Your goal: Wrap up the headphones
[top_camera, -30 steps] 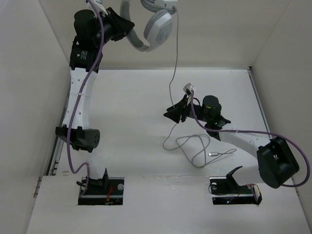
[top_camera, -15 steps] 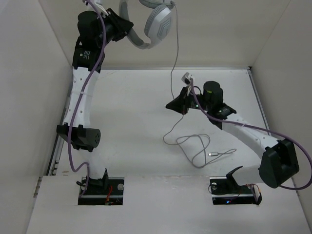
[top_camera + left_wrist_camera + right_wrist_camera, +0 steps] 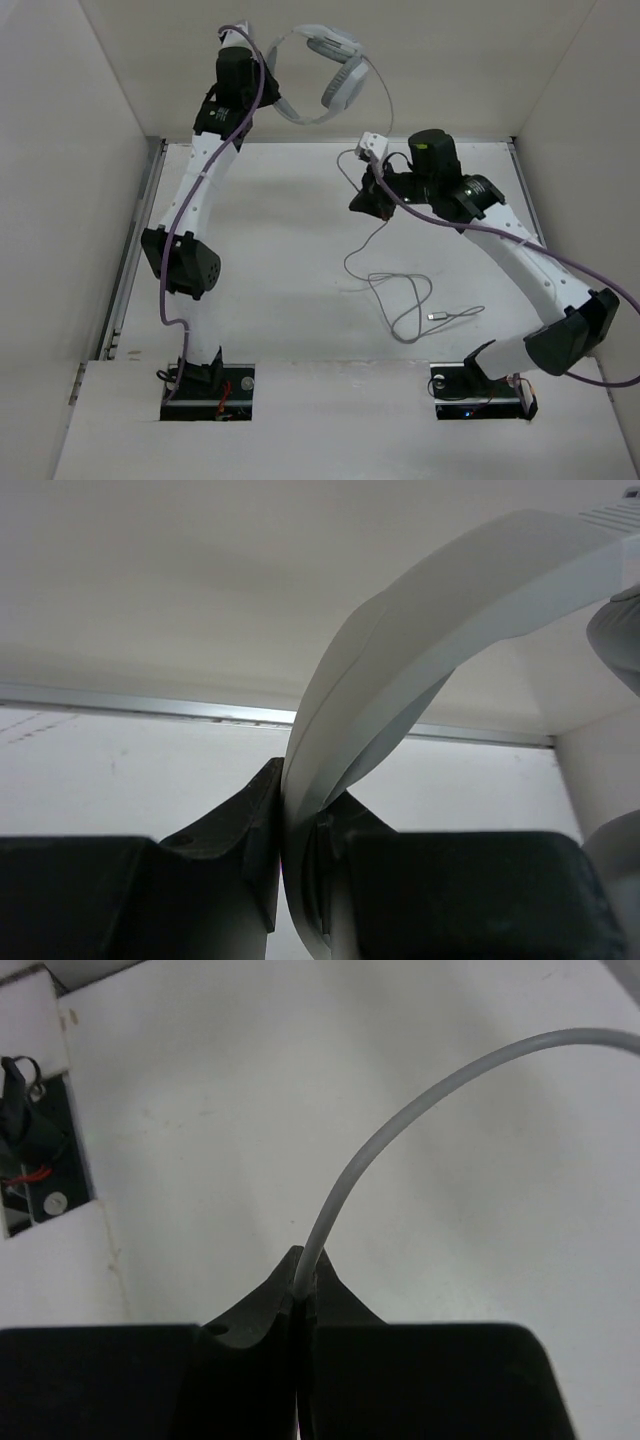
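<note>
- We judge the step in hand to be the start of the winding. The headphones (image 3: pixel 343 85) are held up off the table (image 3: pixel 270 250), over its far edge, and the cable (image 3: pixel 351 262) hangs in a slack curve between them and the right gripper.
- The left gripper (image 3: pixel 272 98) is pressed together on the headband (image 3: pixel 450 610). In the left wrist view the white band runs straight down between the two black fingers, with no gap on either side.
- The right gripper (image 3: pixel 366 197) is above the far half of the table and pinches the cable. In the right wrist view the thin grey line rises from between the closed fingertips and arcs away to the right.
- Below that pinch the cable drops to the table and lies in loose loops near the table's middle. The plug (image 3: pixel 437 317) rests towards the near side.
- We think the next move calls for carrying the pinched cable up and around the headband or an earcup. The slack must trail freely and the loops must not snag, and the left grip must not slip on the smooth band.
- We see no container for the headphones. The cut-outs (image 3: pixel 240 385) at the table's near edge hold only the arm bases and wiring.
</note>
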You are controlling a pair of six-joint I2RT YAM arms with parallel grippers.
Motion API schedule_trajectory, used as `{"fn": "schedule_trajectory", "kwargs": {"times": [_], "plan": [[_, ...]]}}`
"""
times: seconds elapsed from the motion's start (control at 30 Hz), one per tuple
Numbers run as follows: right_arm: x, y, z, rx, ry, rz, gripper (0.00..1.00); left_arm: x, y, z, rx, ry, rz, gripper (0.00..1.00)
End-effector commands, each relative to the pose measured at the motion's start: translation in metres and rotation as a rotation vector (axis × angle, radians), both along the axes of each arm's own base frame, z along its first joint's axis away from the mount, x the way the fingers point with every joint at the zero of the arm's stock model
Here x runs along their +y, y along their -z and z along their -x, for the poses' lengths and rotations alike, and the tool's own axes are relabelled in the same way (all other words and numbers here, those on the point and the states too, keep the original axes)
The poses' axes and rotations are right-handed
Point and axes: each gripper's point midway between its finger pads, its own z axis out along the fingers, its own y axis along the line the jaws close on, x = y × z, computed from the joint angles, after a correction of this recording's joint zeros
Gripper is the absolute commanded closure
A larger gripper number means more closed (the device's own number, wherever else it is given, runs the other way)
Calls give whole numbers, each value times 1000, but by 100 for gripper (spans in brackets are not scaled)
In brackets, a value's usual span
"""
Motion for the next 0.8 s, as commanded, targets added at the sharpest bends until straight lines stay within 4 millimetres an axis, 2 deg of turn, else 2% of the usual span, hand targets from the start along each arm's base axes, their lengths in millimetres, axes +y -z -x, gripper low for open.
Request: {"fn": "schedule_trajectory", "kwargs": {"times": [0.0,0.1,0.17,0.23,0.33,0.4,0.5,0.6,0.67,0.77], "plan": [[-21,16,0,-164,-72,359,100,7,-26,-4,-118,-112,-92,100],[-31,23,-4,-259,-120,569,100,1,-6,-11,-98,-140,-178,100],[-39,12,-15,-394,-113,688,100,-6,9,-12,-81,-133,-258,100],[-50,-19,-39,-557,-36,772,100,-15,32,-11,-44,-111,-344,100],[-63,-73,-64,-727,81,816,100,-27,62,-2,6,-54,-440,100],[-83,-110,-85,-845,185,857,100,-39,79,10,35,10,-509,100],[-106,-161,-106,-1012,336,885,100,-56,95,30,53,108,-580,100],[-121,-203,-120,-1150,456,883,100,-76,104,54,55,219,-614,100],[-125,-216,-125,-1204,495,867,100,-87,107,68,51,277,-616,100],[-123,-213,-130,-1227,491,842,100,-102,105,84,30,354,-584,100]]}}
